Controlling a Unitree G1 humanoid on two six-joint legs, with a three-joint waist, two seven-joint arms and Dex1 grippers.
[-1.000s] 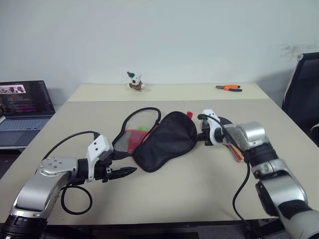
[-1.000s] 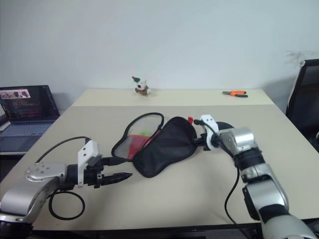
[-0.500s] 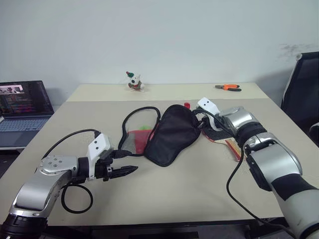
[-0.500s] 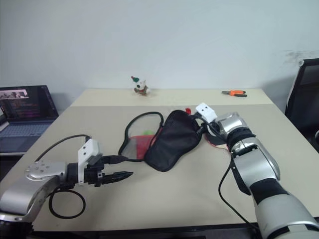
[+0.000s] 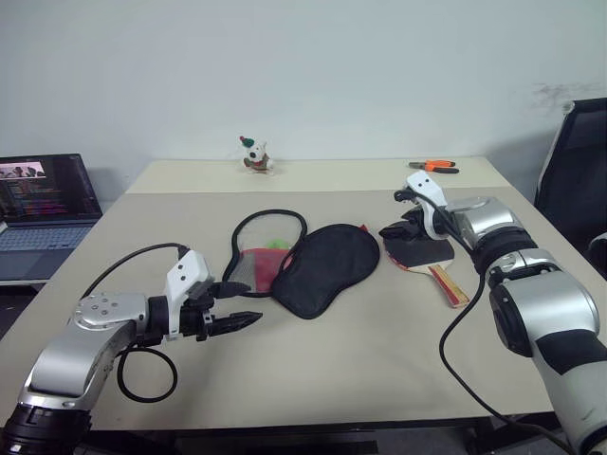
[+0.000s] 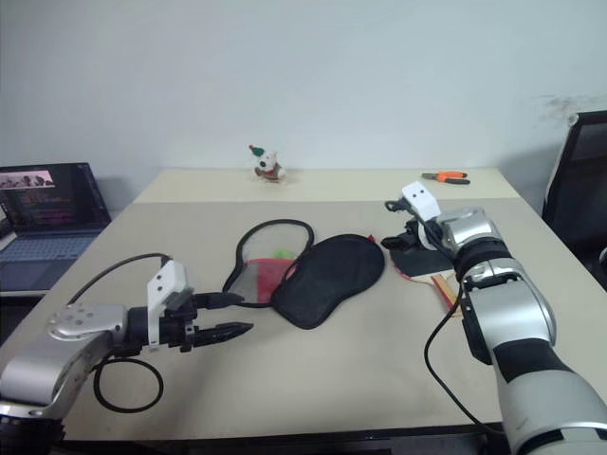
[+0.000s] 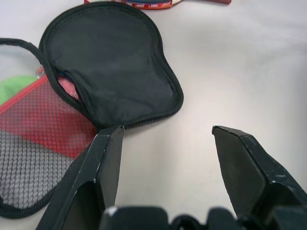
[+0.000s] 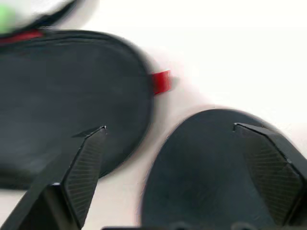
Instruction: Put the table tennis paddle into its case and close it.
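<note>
The case [image 5: 322, 268] lies flat mid-table, its black flap folded over, with the open half of red panel and mesh pocket [image 5: 258, 258] to its left. To the right of the case lies the table tennis paddle [image 5: 422, 252], black blade up, its wooden handle [image 5: 448, 284] pointing toward the table's front right. My right gripper [image 5: 400, 230] hovers open over the blade's left edge, holding nothing; the right wrist view shows the blade [image 8: 206, 163] and case flap [image 8: 62, 115] below its fingers. My left gripper [image 5: 245, 320] stands open and empty just in front of the case's narrow end [image 7: 105, 62].
A laptop [image 5: 43, 199] sits on a side desk at left. A small toy figure [image 5: 254, 154] and orange pliers [image 5: 436, 167] lie at the table's far edge. A black chair [image 5: 579, 171] stands at the right. Cables loop from both wrists.
My right gripper opened and let go of the case flap, which dropped flat. The right hand then rose and moved right, over the paddle. The left arm stayed still.
</note>
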